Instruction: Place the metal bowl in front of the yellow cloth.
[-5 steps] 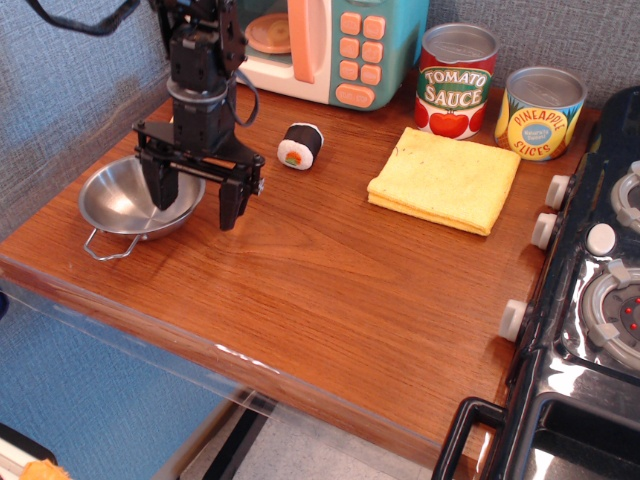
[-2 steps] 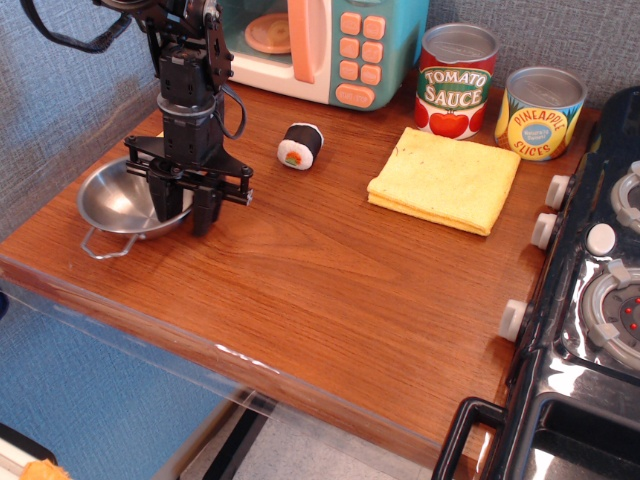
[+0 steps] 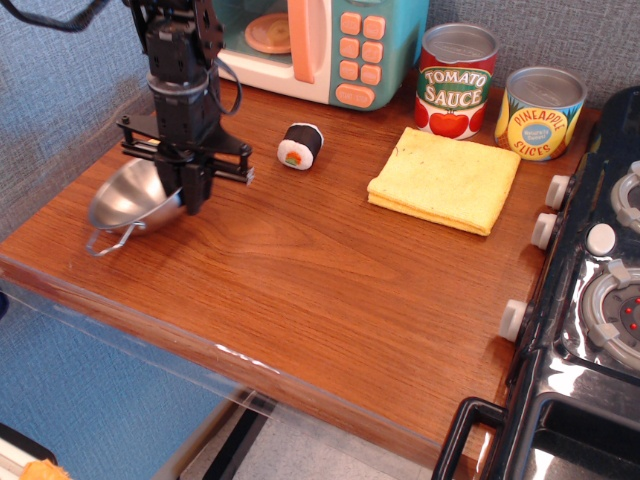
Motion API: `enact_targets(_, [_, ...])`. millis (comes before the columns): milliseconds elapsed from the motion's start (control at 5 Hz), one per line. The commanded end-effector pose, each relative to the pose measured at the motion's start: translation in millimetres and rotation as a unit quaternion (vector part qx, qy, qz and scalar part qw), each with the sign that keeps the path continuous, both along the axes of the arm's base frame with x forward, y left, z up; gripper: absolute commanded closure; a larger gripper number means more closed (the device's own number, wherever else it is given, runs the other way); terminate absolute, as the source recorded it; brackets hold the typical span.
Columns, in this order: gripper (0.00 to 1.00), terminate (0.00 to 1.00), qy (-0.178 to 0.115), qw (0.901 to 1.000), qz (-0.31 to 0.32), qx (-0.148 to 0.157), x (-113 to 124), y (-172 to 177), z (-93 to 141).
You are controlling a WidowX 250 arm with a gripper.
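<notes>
The metal bowl is at the left of the wooden counter, tilted, with its right rim raised and a wire loop handle hanging at its front left. My gripper points straight down and is shut on the bowl's right rim. The yellow cloth lies flat at the right of the counter, far from the bowl, in front of two cans.
A sushi roll piece lies between bowl and cloth. A toy microwave stands at the back. A tomato sauce can and a pineapple slices can stand behind the cloth. A toy stove borders the right edge.
The open gripper straddling the bowl's right rim has closed on it and risen slightly, tilting the bowl up on its right side.
</notes>
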State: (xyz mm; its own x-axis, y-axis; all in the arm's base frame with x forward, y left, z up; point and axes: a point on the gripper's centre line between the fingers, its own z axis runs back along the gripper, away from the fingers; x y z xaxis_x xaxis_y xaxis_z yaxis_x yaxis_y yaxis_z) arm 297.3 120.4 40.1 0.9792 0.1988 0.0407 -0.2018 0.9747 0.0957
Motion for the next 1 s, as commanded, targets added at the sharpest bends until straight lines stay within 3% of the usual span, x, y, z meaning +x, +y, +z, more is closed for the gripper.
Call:
enact_targets(0, [1.0, 0.0, -0.087, 0.9955, -0.037, -0.012, 8, -42, 63])
enact_targets(200, [1.0, 0.0, -0.096, 0.9892, -0.107, -0.029, 5, -92, 69])
enact_targets(400, [1.0, 0.0, -0.088, 0.9824, -0.164, -0.012, -3, -137, 61])
enact_targets(600, [1.0, 0.0, -0.078, 0.977, -0.198, -0.007, -8, -165, 54])
enact_targets(800, [1.0, 0.0, -0.06, 0.9806, -0.186, -0.014, -13, -174, 46])
